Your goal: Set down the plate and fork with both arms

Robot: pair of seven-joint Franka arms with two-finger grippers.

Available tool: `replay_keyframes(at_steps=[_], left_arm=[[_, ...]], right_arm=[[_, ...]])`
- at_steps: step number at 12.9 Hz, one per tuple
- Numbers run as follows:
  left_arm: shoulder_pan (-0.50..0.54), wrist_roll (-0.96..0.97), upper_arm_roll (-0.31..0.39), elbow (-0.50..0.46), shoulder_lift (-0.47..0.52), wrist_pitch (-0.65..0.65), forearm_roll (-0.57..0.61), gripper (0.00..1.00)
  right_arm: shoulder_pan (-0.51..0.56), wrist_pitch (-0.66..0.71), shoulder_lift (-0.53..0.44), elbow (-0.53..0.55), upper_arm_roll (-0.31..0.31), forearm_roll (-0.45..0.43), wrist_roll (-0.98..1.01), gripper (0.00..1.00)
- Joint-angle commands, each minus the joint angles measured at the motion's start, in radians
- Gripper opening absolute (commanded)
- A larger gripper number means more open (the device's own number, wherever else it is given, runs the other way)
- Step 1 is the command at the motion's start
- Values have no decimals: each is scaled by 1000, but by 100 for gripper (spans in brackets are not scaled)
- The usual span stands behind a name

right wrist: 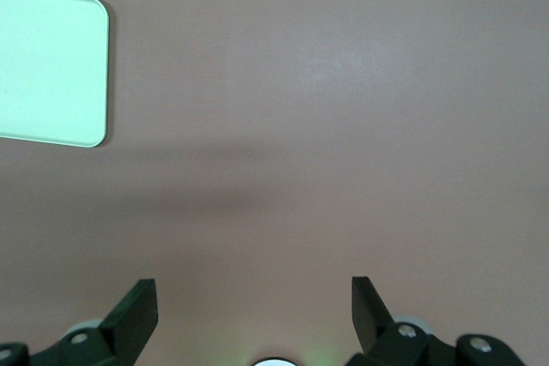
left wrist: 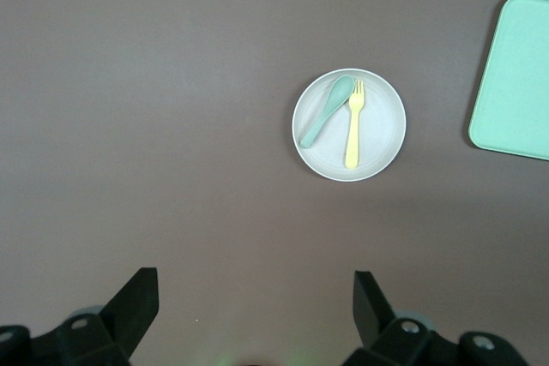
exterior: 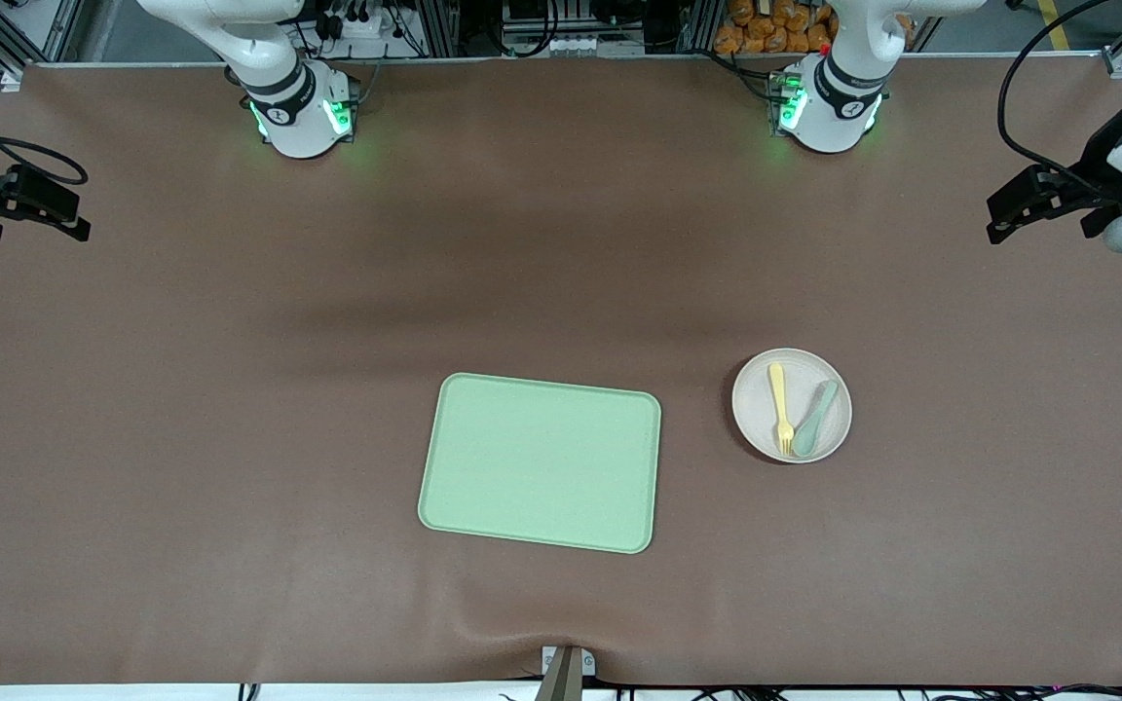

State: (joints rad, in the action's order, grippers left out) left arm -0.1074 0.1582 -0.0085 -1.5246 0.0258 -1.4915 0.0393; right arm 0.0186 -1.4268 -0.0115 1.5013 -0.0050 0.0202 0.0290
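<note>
The pale speckled plate (exterior: pixel 752 409) sits on the brown table beside the green tray (exterior: pixel 542 462), toward the left arm's end. The yellow fork (exterior: pixel 780 407) lies on the plate next to a grey-green spoon (exterior: pixel 814 419). My left gripper (exterior: pixel 999 222) is open and empty, held high over the left arm's end of the table. Its wrist view shows the gripper (left wrist: pixel 255 297), the plate (left wrist: pixel 383 122), the fork (left wrist: pixel 352 126) and the spoon (left wrist: pixel 326 111). My right gripper (exterior: pixel 74 216) is open and empty over the right arm's end, with the same gripper (right wrist: pixel 255 302) in its own view.
The tray is empty and shows partly in the left wrist view (left wrist: pixel 515 75) and the right wrist view (right wrist: pixel 51 66). The two arm bases (exterior: pixel 303 112) stand along the table edge farthest from the front camera. A small camera mount (exterior: pixel 566 672) sits at the nearest edge.
</note>
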Motion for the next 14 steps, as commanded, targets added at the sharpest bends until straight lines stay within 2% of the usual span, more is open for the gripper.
replay_keyframes(at_steps=[1, 6, 9, 11, 14], left_arm=[[-5, -20, 4, 0, 13, 7, 13, 100], [-3, -20, 5, 11, -14, 7, 19, 100], [5, -20, 5, -38, -62, -37, 7, 100], [3, -20, 5, -153, -102, -201, 7, 100], [-12, -37, 2, -331, -213, -514, 11, 100]], right_arm=[[-3, 3, -10, 4, -3, -11, 11, 100], [-2, 3, -7, 5, -3, -10, 11, 100], [0, 3, -4, 5, -3, -9, 11, 100], [1, 3, -4, 5, -3, -9, 11, 100], [1, 0, -2, 5, -3, -9, 11, 100]])
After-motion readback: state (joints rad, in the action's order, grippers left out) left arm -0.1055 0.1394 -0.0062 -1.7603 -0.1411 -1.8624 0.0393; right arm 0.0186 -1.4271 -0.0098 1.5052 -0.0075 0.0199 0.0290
